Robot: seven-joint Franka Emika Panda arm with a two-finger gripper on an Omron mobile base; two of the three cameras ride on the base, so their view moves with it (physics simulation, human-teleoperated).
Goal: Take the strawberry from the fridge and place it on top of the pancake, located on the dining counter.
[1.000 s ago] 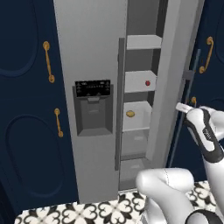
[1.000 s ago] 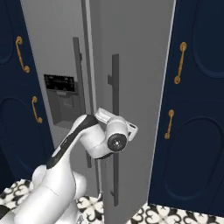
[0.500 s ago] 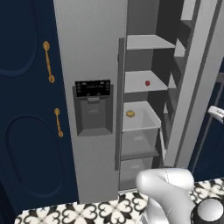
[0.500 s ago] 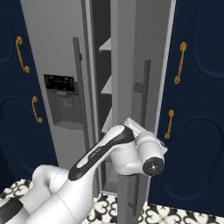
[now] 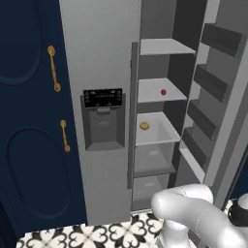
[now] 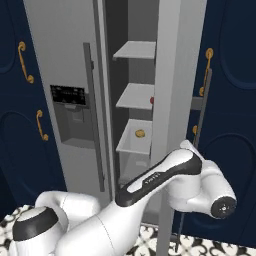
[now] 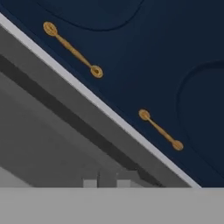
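Observation:
The fridge (image 5: 97,58) (image 6: 60,50) stands with its right door (image 5: 218,97) (image 6: 175,100) swung wide open. The tiny red strawberry (image 5: 163,91) (image 6: 152,100) lies on a middle grey shelf. My arm reaches low to the right of the open door in the right base view, far from the berry. In the hand view my gripper (image 7: 107,183) shows only two pale tips close together with nothing between them, facing the door's edge and a navy cabinet. The pancake and the dining counter are out of view.
A small golden-brown food item (image 5: 144,126) (image 6: 140,133) sits in the white drawer one level below the strawberry. Navy cabinets with gold handles (image 5: 53,68) (image 7: 72,49) flank the fridge. The door's inner bins (image 5: 203,121) jut toward the shelves. The dispenser panel (image 5: 102,118) is on the closed left door.
The right door has swung from slightly ajar to wide open, revealing the shelves. My hand has moved right and down away from the fridge front, and the fingers have closed in.

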